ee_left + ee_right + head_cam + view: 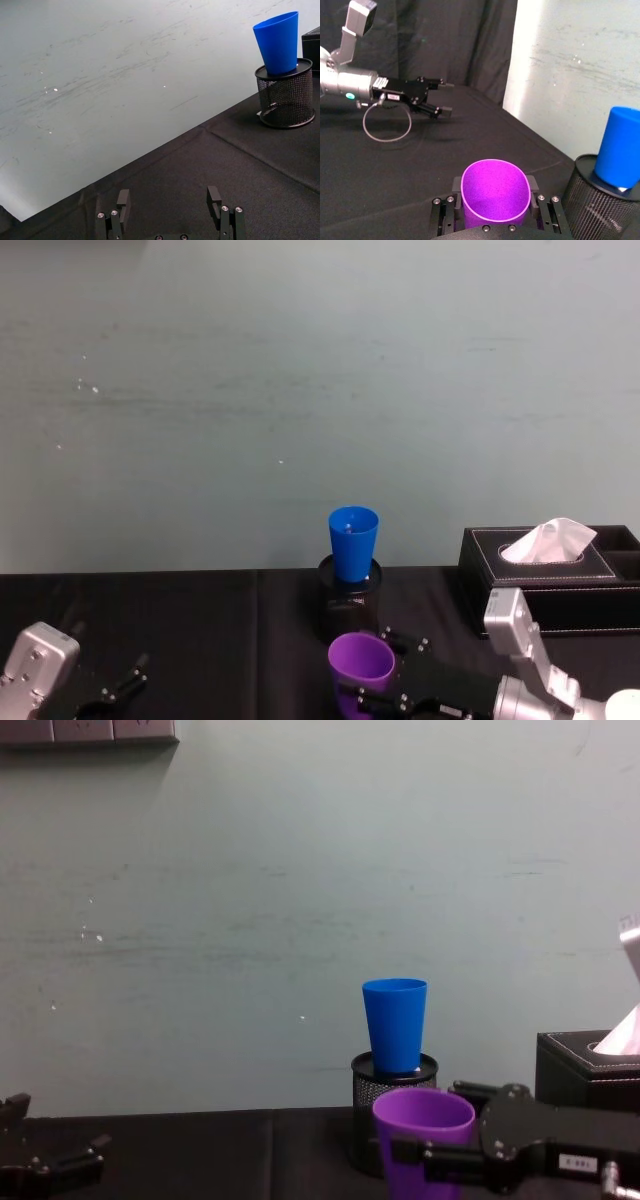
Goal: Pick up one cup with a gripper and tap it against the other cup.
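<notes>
So the right gripper (495,212) pinches the purple cup (495,192), low centre of frame; the tap on the blue cup (353,543) is probably done. Left gripper (167,202) sits spread, lower left.

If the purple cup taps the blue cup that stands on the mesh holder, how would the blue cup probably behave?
The blue cup looks like thin plastic, so probably light. It sits with its narrow base on the closed top of the black mesh pen holder and all of it stands above the rim, so a tap from the purple cup may tilt or rock it.
</notes>
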Robot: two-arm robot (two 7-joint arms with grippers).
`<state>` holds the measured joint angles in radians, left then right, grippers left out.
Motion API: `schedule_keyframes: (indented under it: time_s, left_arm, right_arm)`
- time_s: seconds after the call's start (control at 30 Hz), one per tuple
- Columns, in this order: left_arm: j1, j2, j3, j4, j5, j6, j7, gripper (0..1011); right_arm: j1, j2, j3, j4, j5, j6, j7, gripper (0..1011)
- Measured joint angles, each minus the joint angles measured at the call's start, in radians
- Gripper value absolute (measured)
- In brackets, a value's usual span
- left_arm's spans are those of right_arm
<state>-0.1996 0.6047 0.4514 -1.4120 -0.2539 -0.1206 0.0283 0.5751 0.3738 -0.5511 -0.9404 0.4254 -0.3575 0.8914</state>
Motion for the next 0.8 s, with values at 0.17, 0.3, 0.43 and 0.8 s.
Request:
schedule_keyframes:
  time_s: [0.17,0.3,0.43,0.8]
  left_arm:
    - [0.000,0.000,0.000,0.000,0.000,0.000,0.000,1000]
    - [0.000,0.000,0.000,0.000,0.000,0.000,0.000,1000]
    - [0.000,0.000,0.000,0.000,0.000,0.000,0.000,1000]
    - [0.000,0.000,0.000,0.000,0.000,0.000,0.000,1000]
  right_arm:
    - [0.006,-0.020,-0.007,0.046,-0.008,-0.026,0.012,739]
    - [0.009,-0.036,-0.012,0.083,-0.014,-0.045,0.023,739]
    - [0.010,-0.044,-0.013,0.099,-0.018,-0.053,0.029,739]
    - [0.015,-0.058,-0.007,0.141,-0.019,-0.057,0.042,739]
